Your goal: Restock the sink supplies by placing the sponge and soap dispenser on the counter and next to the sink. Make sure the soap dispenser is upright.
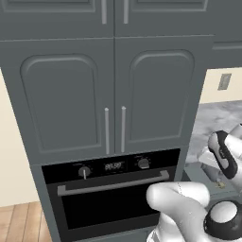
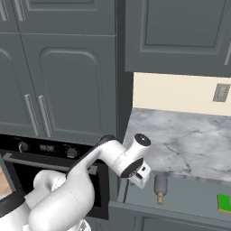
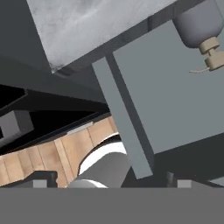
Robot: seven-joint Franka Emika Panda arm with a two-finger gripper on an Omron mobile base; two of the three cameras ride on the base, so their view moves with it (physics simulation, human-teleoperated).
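Observation:
The soap dispenser (image 2: 160,186) lies on its side in an open drawer (image 2: 189,196) under the marble counter (image 2: 180,137), its beige pump toward the drawer's front. In the hand view the soap dispenser (image 3: 199,24) sits at the top right. The green sponge (image 2: 224,203) rests flat at the drawer's right end. My gripper (image 2: 143,177) hangs over the drawer's left end, just left of the bottle and apart from it. Its fingertips (image 3: 178,181) stand wide apart, so the gripper (image 3: 109,183) is open and holds nothing. The sink is out of view.
A tall dark grey cabinet (image 1: 108,94) with a built-in black oven (image 1: 111,189) stands left of the counter. Upper cabinets (image 2: 180,36) hang above the counter. A wall outlet (image 2: 221,92) is on the beige backsplash. Wooden floor (image 3: 65,153) lies below the drawer.

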